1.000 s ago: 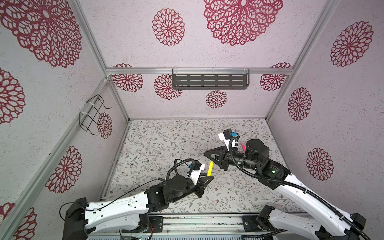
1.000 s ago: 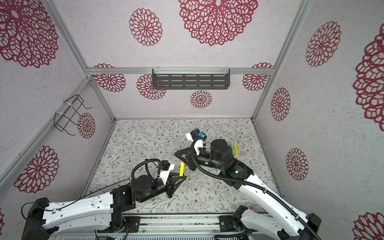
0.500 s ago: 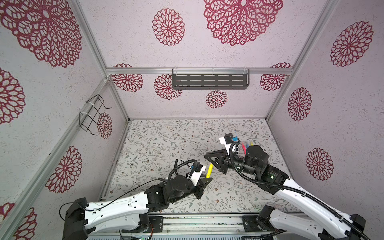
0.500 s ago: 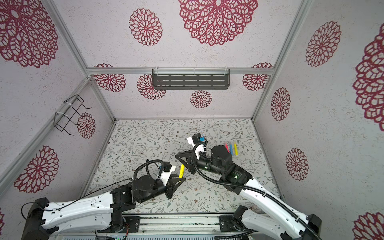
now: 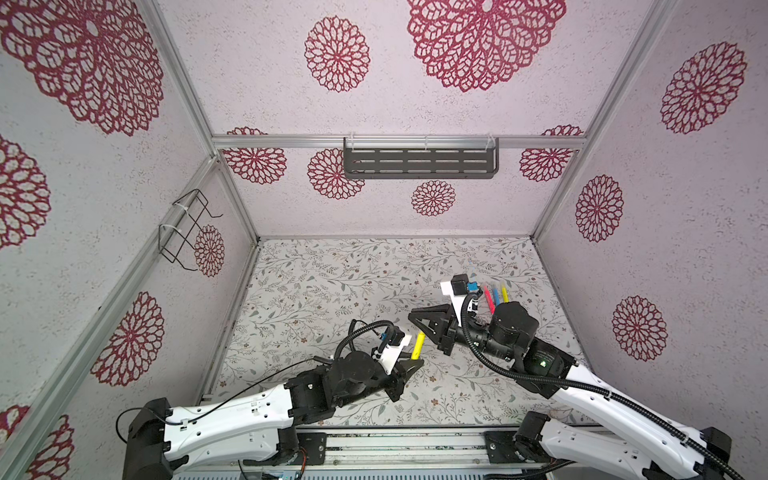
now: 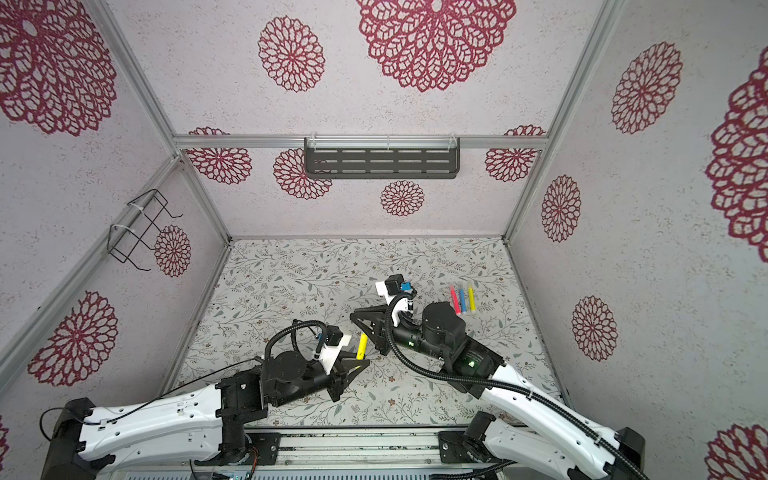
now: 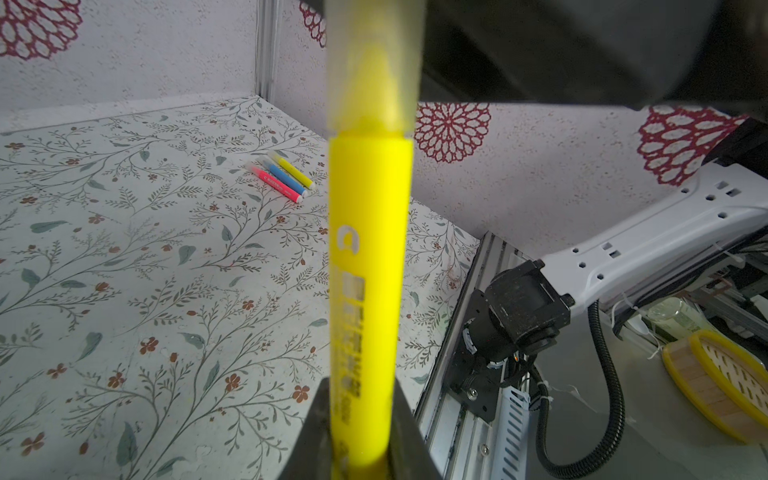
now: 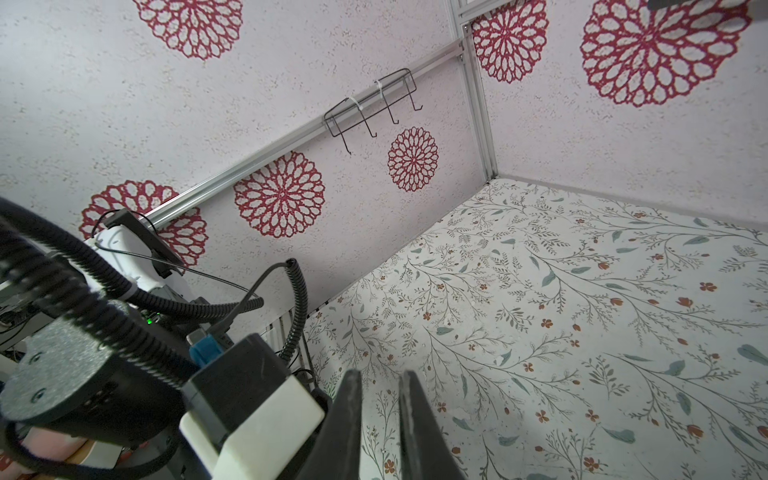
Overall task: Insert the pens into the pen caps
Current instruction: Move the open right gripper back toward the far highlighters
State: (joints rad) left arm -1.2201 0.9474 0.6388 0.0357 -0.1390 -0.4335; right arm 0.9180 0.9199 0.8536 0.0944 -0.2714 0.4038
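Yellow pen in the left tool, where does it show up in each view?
Both top views: yellow pen low centre.
Left wrist: close up, filling the middle.
Right wrist: not in it.
Shared landmark: row of three pens, in top and left wrist views.

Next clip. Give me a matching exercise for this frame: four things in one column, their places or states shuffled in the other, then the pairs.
1. left gripper
2. right gripper
3. three loose pens
4. black shelf

A. hanging on the back wall
B. shut on the yellow pen's clear cap
C. lying side by side on the table
D. shut on the yellow pen

Pairs: 1-D, 2-B, 3-C, 4-A
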